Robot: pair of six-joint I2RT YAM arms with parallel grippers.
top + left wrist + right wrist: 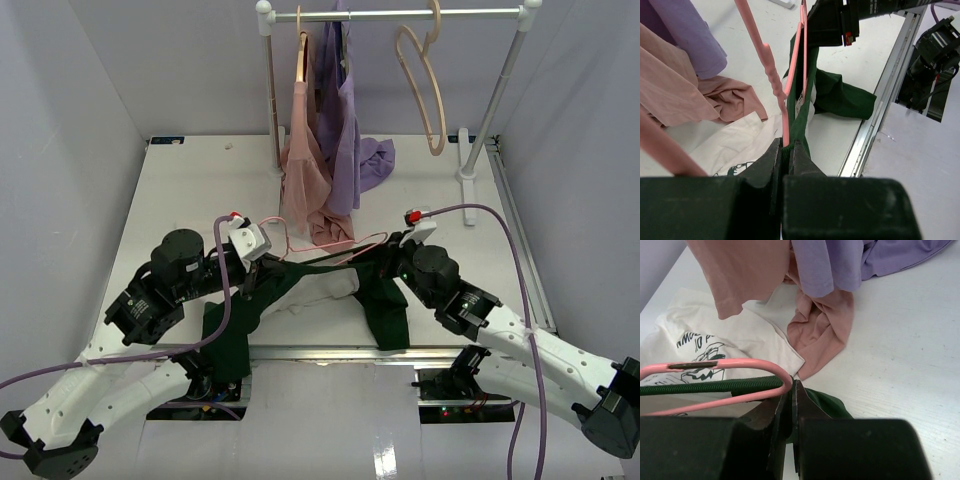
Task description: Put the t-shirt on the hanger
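Pink hanger (771,76), t-shirt (715,335) in left claw (784,150), right claw (791,390)

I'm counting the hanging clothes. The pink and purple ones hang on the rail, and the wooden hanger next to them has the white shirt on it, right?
Not quite. The wooden hanger is bare; the top view shows the t-shirt held up by both claws. The pink garment and purple garment do hang on the rail.
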